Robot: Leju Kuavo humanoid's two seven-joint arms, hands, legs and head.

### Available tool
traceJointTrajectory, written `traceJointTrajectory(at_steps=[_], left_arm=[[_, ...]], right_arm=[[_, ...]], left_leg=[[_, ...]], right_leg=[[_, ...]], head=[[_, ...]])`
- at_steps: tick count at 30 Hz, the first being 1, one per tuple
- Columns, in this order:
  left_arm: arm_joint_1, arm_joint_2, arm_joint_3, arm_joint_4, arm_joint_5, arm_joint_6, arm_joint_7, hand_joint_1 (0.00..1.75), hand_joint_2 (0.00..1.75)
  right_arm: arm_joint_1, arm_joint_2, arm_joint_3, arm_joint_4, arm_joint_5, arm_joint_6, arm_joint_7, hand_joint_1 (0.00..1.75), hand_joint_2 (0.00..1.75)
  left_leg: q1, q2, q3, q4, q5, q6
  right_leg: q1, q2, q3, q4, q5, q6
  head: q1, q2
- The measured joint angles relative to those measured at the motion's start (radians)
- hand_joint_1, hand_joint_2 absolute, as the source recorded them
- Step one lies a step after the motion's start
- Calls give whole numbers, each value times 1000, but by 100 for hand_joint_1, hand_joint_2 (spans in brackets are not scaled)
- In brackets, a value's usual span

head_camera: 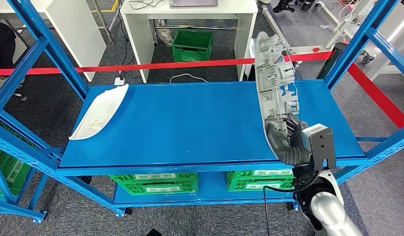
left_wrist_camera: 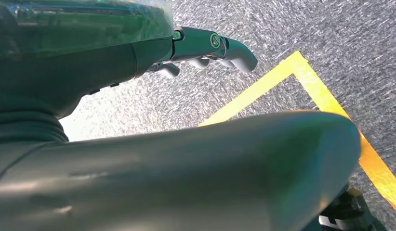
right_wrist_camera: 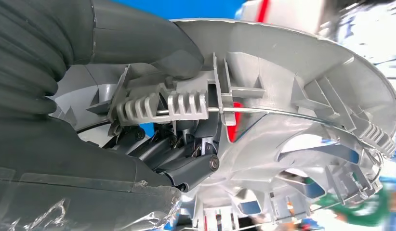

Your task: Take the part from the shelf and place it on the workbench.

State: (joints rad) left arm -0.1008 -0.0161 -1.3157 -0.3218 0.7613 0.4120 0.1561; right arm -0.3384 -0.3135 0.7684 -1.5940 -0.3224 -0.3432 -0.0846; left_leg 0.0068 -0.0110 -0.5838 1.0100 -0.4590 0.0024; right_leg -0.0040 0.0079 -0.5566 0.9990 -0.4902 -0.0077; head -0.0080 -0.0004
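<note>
The right hand (head_camera: 287, 139) grips the lower end of a long grey ribbed plastic part (head_camera: 274, 78), holding it upright above the right side of the blue shelf (head_camera: 190, 123). The left hand (left_wrist_camera: 205, 48) hangs over speckled carpet, fingers loosely extended, holding nothing. A white curved panel (head_camera: 99, 112) lies on the shelf's left edge. Green crates (head_camera: 156, 183) sit below.

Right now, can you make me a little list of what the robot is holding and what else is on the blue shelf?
held thing: grey plastic part, ribbed side showing, stood up on end
holder: right hand, fingers hooked into the ribs
where: over the right end of the blue shelf
other hand: left hand holds nothing, hanging over grey carpet
also on shelf: white part, lying flat at the left end
under shelf: green crates
</note>
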Motion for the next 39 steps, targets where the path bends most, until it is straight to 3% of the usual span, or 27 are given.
traceJointTrajectory(at_steps=[13,39], left_arm=[[0,7,-1,-11,3,-5,-14,0,175],[-1,8,-2,-12,40,-28,-72,0,175]], right_arm=[[20,-5,24,-225,-68,81,-116,175,175],[19,-11,117,-376,-51,108,-147,175,175]], left_leg=[[0,0,-1,-1,0,0],[0,0,-1,-1,0,0]], right_leg=[[0,0,-1,0,0,0],[0,0,-2,0,0,0]], head=[[0,0],[0,0]])
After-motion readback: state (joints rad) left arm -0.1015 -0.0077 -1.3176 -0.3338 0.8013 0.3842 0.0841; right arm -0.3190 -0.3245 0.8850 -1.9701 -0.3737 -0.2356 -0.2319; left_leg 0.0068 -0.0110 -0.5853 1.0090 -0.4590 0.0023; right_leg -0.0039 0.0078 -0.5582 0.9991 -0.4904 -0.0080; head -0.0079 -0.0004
